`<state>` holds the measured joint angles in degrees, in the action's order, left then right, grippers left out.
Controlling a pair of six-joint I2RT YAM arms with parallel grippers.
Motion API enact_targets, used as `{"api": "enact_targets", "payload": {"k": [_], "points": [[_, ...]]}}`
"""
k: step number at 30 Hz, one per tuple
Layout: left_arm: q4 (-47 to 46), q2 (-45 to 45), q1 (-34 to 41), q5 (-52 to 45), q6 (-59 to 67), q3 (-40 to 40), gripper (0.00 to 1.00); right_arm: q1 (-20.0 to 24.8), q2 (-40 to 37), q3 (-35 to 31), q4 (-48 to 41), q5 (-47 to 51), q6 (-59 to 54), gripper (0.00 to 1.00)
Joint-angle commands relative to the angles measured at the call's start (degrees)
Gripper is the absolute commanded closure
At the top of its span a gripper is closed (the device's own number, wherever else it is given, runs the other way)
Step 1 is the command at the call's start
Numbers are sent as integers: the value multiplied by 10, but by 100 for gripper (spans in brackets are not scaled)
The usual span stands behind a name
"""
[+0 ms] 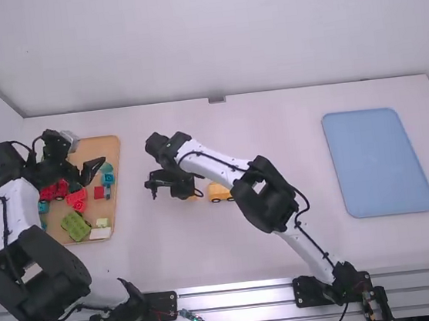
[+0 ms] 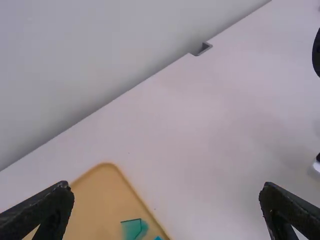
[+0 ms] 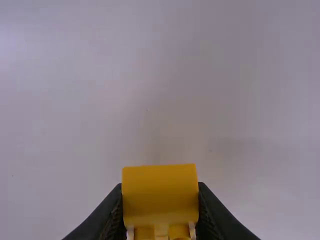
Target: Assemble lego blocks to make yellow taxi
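Yellow block (image 3: 160, 195) sits pinched between fingertips of right gripper (image 1: 188, 193), at lower middle of its wrist view, while left gripper (image 1: 88, 153) is spread wide, holding nothing.

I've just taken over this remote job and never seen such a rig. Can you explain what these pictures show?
You have two robot arms with white links and black joints, based at a white table's near edge. The high view looks forward and down over them; each other view comes from a camera on one arm's wrist.

On the left stands a tan tray of blocks, including red and green. A blue tray or mat lies at the right.

The left gripper is open and empty, above the tan tray. The right gripper holds a yellow block. Near it is another yellow piece, seemingly with wheels.
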<state>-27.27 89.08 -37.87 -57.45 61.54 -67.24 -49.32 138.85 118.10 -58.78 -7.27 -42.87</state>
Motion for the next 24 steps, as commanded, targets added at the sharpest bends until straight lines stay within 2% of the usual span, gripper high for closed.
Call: {"api": "enact_targets", "payload": {"k": [1, 5, 17, 24], "points": [[-2, -14, 3, -19, 9, 1, 1, 1, 6, -1, 1, 1, 2, 100], [-2, -14, 0, -21, 9, 1, 1, 2, 6, -23, 26, 33, 15, 100], [-13, -14, 0, -21, 9, 1, 1, 3, 6, -29, 36, -2, 10, 100], [-15, -14, 0, -21, 9, 1, 1, -1, 6, -51, 64, 13, 9, 100]]}}
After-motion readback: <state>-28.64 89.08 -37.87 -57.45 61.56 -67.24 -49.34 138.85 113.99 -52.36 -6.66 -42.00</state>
